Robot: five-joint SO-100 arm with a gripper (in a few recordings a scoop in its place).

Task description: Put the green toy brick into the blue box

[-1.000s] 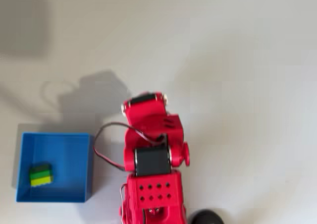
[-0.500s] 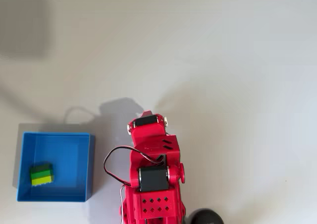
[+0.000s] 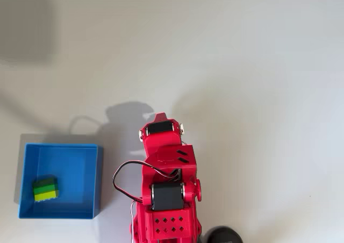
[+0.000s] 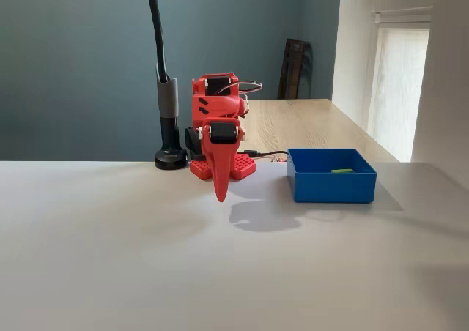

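The green toy brick (image 3: 45,190) lies inside the blue box (image 3: 97,181), near its left wall in the overhead view; in the fixed view a sliver of the green toy brick (image 4: 341,171) shows over the blue box's wall (image 4: 333,187). The red arm is folded back over its base (image 3: 166,224). My gripper (image 4: 220,192) hangs pointing down above the table, left of the box in the fixed view, shut with nothing in it. From overhead the gripper is hidden under the wrist (image 3: 161,129).
A black lamp stand with a round foot (image 4: 170,157) stands beside the arm's base; the foot (image 3: 223,236) also shows at the bottom edge overhead. White table surface spreads ahead of and to the right of the arm.
The arm has lowered the gripper a little toward the table. The brick stays still in the box.
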